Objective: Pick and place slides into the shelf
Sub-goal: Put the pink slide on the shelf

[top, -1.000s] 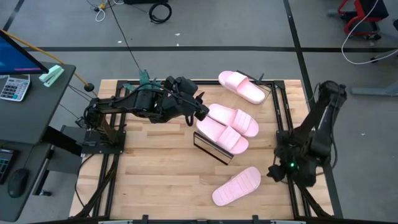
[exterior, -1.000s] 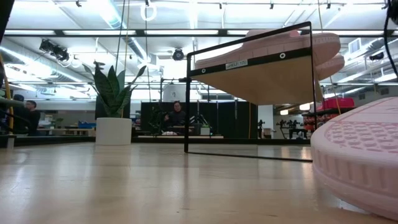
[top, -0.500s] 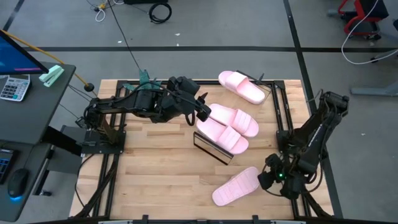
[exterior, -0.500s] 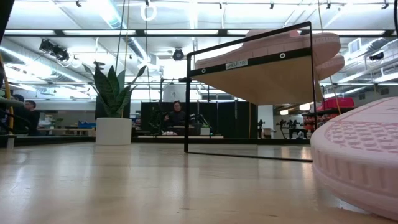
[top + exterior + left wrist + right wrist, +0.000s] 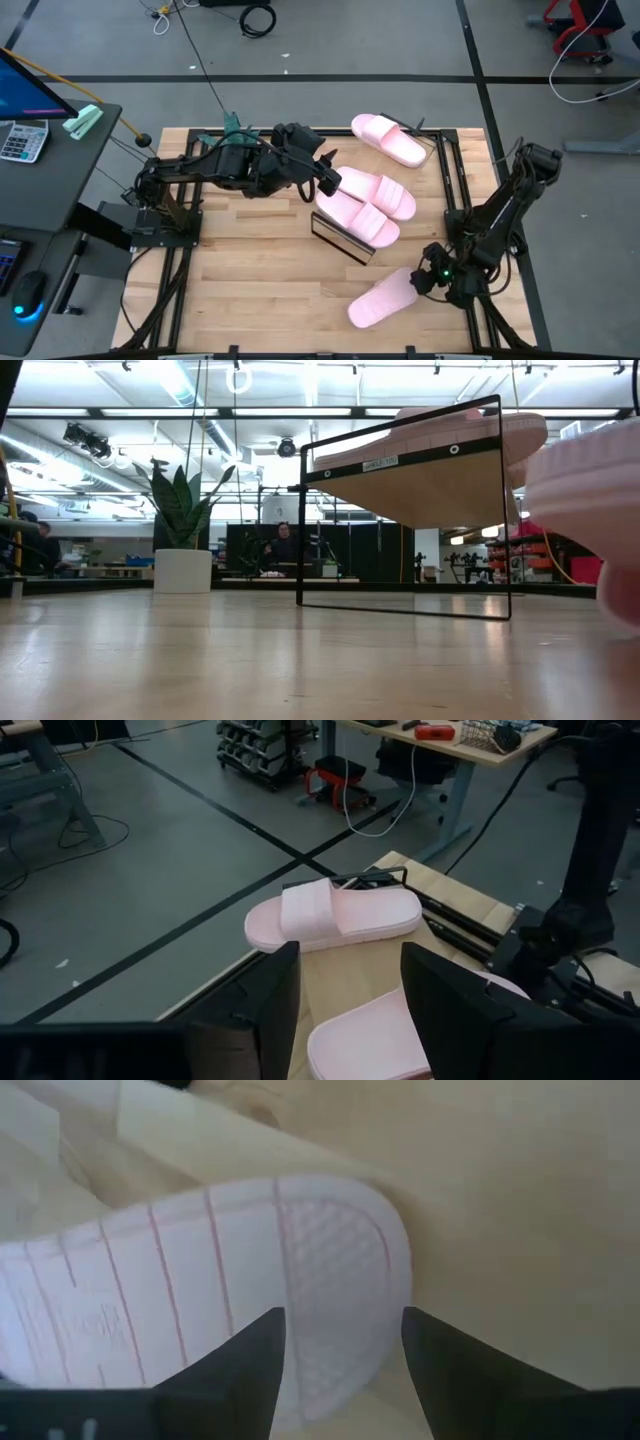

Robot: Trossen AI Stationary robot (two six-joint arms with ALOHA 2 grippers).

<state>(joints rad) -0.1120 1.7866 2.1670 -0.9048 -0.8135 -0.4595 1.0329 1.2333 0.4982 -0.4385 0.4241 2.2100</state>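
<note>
Two pink slides point(image 5: 372, 190) point(image 5: 358, 218) lie side by side on the slanted shelf point(image 5: 342, 240) in mid-table, the shelf's underside point(image 5: 420, 480) facing the low view. My left gripper point(image 5: 328, 180) stands open at the end of the farther one point(image 5: 370, 1030); I cannot tell whether it touches. A third slide point(image 5: 390, 140) lies strap up by the far edge. A fourth slide point(image 5: 382, 298) lies sole up at the near right. My right gripper point(image 5: 430, 278) is open over its right end. My right gripper slants down over the rounded end of the sole point(image 5: 330, 1260) of the near-right slide, one finger on either side of that end. I cannot tell whether the fingers touch it. The slide's other end point(image 5: 590, 510) shows raised in the low view.
Black frame rails point(image 5: 450, 170) run along the table's right side. A desk with a calculator point(image 5: 22, 140) stands beyond the left edge. Bare wood point(image 5: 250, 280) lies at the near left. A potted plant point(image 5: 185, 530) and seated people show in the room behind.
My right gripper has come down and toward the table's left, onto the near-right slide. That slide has shifted a little; in the low view its end now shows higher and farther right. My left gripper has turned slightly in place.
</note>
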